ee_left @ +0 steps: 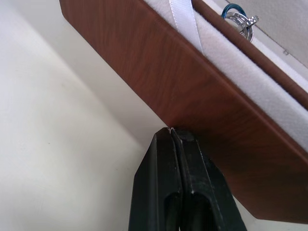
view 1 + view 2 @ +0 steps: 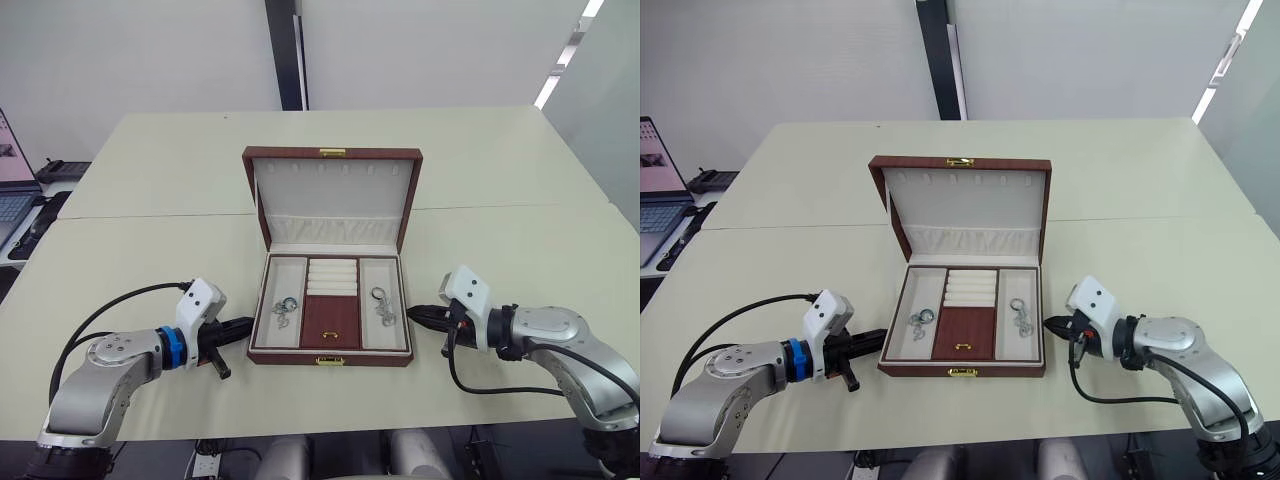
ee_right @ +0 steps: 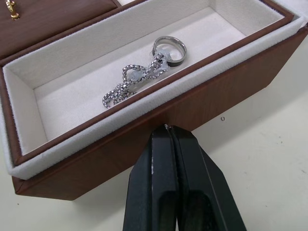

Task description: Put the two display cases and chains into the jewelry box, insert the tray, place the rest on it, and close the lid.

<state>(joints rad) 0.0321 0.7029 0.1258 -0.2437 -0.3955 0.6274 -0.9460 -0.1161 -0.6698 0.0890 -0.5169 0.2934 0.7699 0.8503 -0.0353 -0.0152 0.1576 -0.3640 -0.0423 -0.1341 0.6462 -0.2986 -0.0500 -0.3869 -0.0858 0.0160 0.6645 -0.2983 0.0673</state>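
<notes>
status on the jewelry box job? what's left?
Nearly done. The brown-rimmed tray sits inside the dark red-brown jewelry box, with a silver chain and ring in its left compartment and another in its right. Nothing in hand: left gripper and right gripper are shut, beside the box walls. Left: closing the cream-lined lid, which stands open.

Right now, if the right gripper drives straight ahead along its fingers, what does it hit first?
Most likely the jewelry box: the shut right gripper points at its outer side wall, just below the rim. Whether it already touches is unclear.
</notes>
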